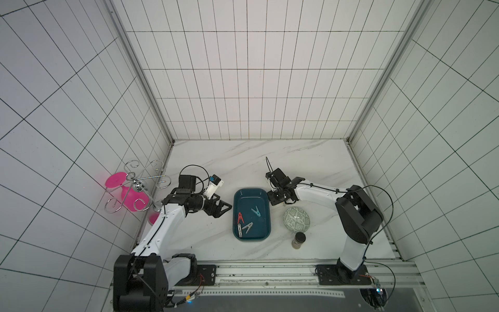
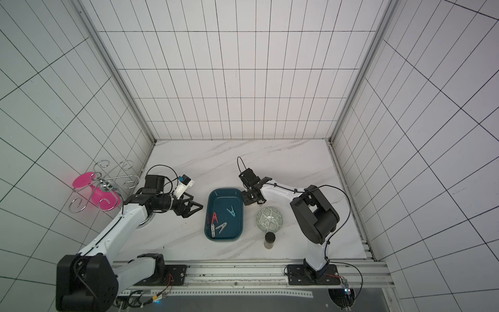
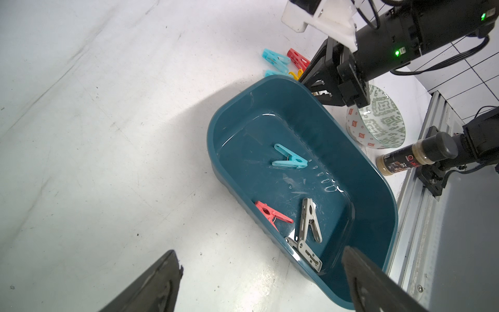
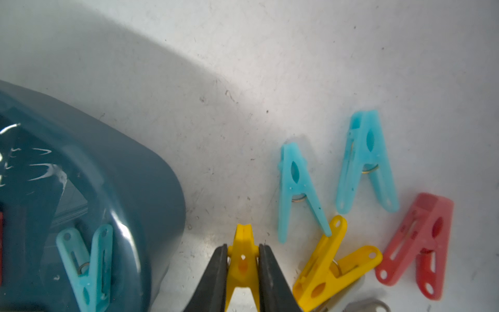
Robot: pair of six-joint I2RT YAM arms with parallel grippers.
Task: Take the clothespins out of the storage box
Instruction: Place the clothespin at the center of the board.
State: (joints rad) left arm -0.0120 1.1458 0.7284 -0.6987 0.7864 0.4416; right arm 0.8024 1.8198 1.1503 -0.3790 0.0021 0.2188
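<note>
Four clothespins lie inside the teal box (image 1: 251, 198), which sits mid-table (image 1: 216, 162) between our two arms. We read the clock from above, with 12 at the back wall. A light blue clothespin (image 1: 256, 211) rests near the box's middle. A red clothespin (image 1: 240, 217) lies close to the 9 o'clock wall. Two grey clothespins (image 1: 248, 227) touch at one end in the 7 o'clock corner.

Our right gripper (image 4: 243, 245) is off the box's 2 o'clock corner, outside the rim. Its fingers (image 4: 216, 278) stand only a narrow gap apart, pressed against both sides of a yellow clothespin (image 4: 243, 270). We cannot tell whether that clothespin touches the table.

More clothespins lie on the table just beside it. A pair of light blue clothespins (image 4: 297, 189) lie side by side. One leg tip of the nearer one touches a second yellow clothespin (image 4: 332, 270). A second red clothespin (image 4: 418, 245) lies just beside that yellow one. A grey sliver shows at the edge of the right wrist view, too little for us to name.

Our left gripper (image 1: 224, 211) hangs at the box's 9 to 10 o'clock side, outside the wall. Its jaws are spread wide with nothing between them.

A patterned bowl (image 1: 296, 218) stands just beside the box at its 3 o'clock. A small dark-lidded jar (image 1: 299, 240) stands near the bowl's 6 o'clock.
</note>
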